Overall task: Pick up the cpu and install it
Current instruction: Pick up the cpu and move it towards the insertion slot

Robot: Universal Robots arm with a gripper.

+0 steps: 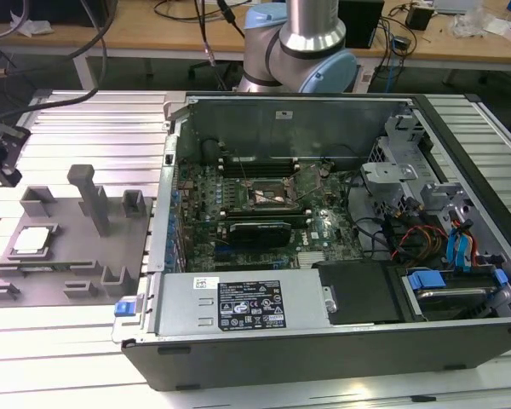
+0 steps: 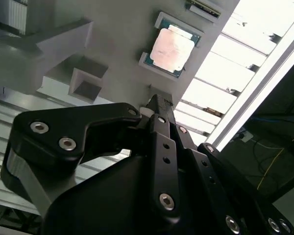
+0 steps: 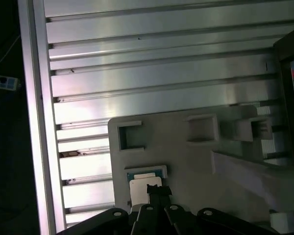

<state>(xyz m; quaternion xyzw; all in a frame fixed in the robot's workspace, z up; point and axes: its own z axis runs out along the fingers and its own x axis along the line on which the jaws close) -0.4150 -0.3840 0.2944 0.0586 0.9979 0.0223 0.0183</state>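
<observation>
In the exterior view, the cpu (image 1: 31, 241) is being cradled in a recess of the grey tray (image 1: 85, 260), presumably to keep it square. In the second wrist view, the gripper (image 2: 157, 104) is being held clenched and empty, pointing towards it. In the first wrist view, its tip is being aligned near the chip's edge.

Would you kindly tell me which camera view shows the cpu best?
The second wrist view: the cpu lies in a pocket of the grey fixture with its whole silvery top uncovered. In the exterior view it is a small pale square at the exterior view's left; in the first wrist view the gripper overlaps it.
</observation>
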